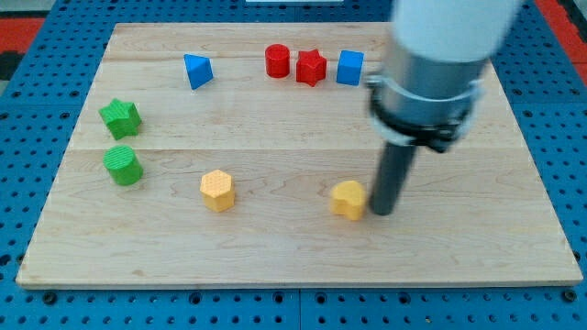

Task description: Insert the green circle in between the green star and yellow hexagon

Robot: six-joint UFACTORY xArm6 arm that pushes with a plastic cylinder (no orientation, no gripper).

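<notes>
The green circle [122, 165] sits near the board's left edge, just below the green star [120, 117]. The yellow hexagon [217, 191] lies to the right of the green circle, slightly lower. My tip [382, 212] rests on the board at the view's right of centre, touching or nearly touching the right side of a second yellow block [348, 199], whose shape I cannot make out. The tip is far to the right of the green circle.
A blue triangle [197, 71] lies at the upper left. A red cylinder [277, 60], a red star [311, 67] and a blue cube [349, 68] stand in a row near the top edge. The wooden board [275, 257] is framed by blue pegboard.
</notes>
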